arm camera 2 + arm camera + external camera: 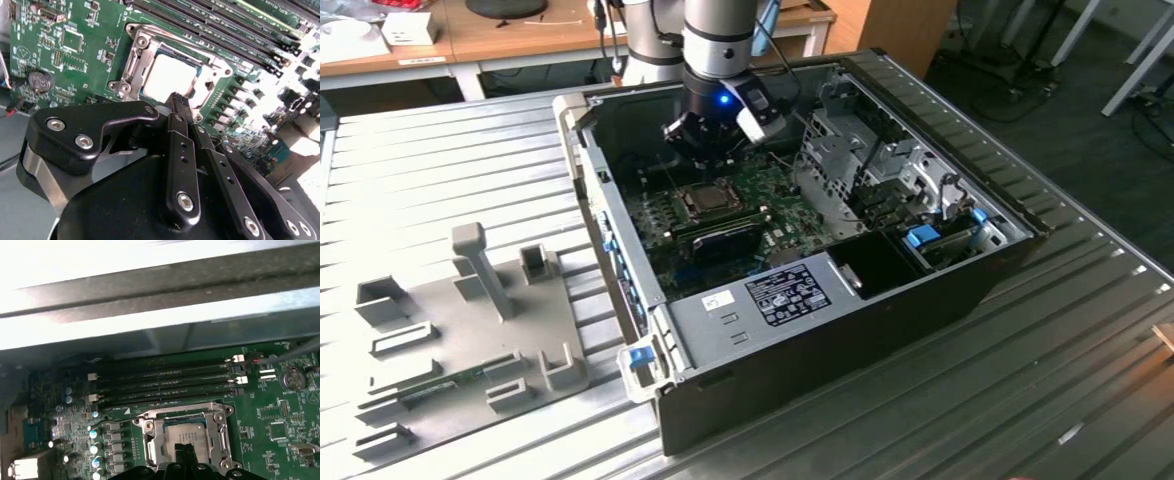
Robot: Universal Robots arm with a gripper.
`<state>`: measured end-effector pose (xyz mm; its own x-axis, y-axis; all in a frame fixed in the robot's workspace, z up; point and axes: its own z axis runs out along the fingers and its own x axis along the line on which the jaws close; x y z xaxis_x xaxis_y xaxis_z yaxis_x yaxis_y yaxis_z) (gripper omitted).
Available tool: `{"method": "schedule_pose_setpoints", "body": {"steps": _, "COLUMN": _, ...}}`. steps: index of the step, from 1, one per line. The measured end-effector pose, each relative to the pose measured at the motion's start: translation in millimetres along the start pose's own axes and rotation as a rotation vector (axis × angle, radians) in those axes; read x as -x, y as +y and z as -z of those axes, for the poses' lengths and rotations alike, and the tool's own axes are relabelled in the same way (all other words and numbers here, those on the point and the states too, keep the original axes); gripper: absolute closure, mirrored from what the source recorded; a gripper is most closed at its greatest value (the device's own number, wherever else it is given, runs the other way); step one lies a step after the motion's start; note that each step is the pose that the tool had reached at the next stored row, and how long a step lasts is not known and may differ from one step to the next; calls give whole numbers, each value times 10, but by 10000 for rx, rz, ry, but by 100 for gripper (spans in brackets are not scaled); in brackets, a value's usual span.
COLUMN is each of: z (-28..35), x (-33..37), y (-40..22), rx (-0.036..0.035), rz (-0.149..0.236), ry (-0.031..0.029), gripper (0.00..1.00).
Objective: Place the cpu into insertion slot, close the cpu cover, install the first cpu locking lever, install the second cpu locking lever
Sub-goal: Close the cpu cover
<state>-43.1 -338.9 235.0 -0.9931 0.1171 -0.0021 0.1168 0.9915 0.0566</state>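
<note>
Second wrist view: cpu (167, 75) lies flat, face up, square in insertion slot (186, 51), cpu cover (135, 62) down; gripper (179, 99) jaws clenched, empty.

Arm (718, 40): noted as a silver-grey tube with black joint bands; a blue light (724, 98) is seen lit at the wrist. Gripper (180, 99): recorded as matte black, its flat linked fingers (181, 165) fastened with silver hex-socket screws (185, 201). A polished metal collar (36, 166) is observed behind the knuckle.
</note>
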Motion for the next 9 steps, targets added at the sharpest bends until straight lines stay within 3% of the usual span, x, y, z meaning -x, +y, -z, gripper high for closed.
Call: {"method": "schedule_pose_setpoints", "body": {"steps": 9, "z": -2, "x": 0, "y": 0, "rx": -3, "rz": 1135, "ry": 63, "gripper": 90}}
